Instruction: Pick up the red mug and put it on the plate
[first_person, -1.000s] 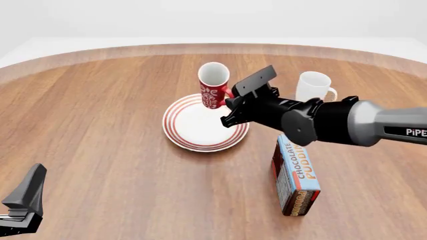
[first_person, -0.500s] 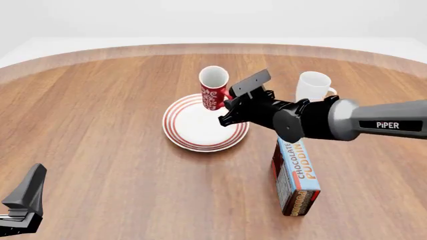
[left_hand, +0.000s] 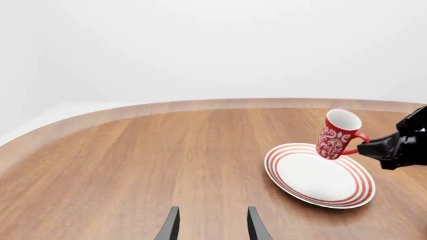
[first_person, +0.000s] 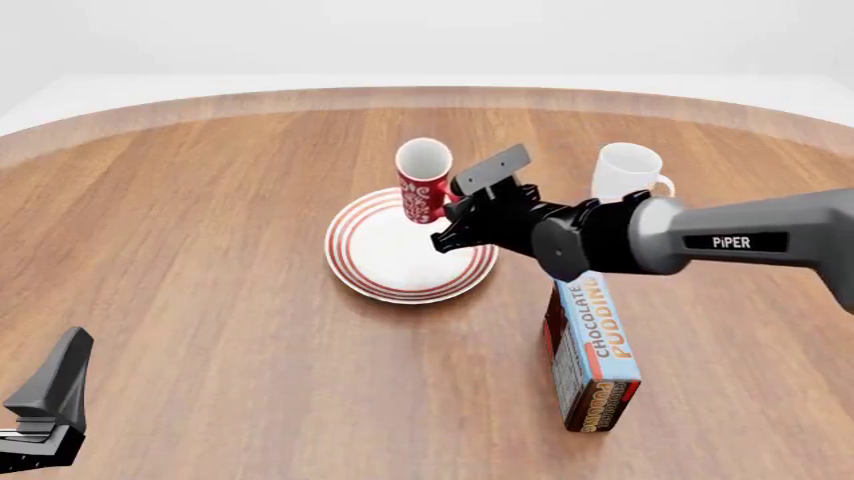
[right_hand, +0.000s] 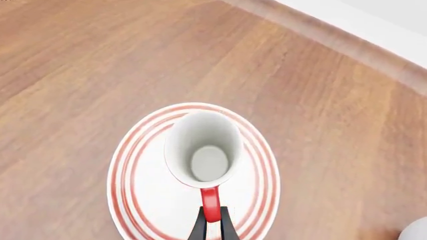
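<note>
The red mug (first_person: 423, 182) with its white pattern hangs tilted over the far rim of the red-ringed white plate (first_person: 400, 262). My right gripper (first_person: 451, 212) is shut on the mug's red loop handle (right_hand: 209, 202), its fingertips pinching it from the right. From the left wrist view the mug (left_hand: 337, 135) leans toward the right gripper (left_hand: 390, 149), with its base right at the rim of the plate (left_hand: 319, 176); I cannot tell whether they touch. My left gripper (left_hand: 212, 227) stands open and empty near the table's front left corner (first_person: 43, 405).
A plain white mug (first_person: 627, 172) stands behind the right arm at the back right. An upright chocolate pudding box (first_person: 591, 350) stands under the right arm's forearm, near the front. The table's curved far edge (first_person: 427, 98) runs behind the mugs.
The right arm has dropped a little and reached farther forward. The red mug has come down with it toward the plate's far rim. The left arm has not moved.
</note>
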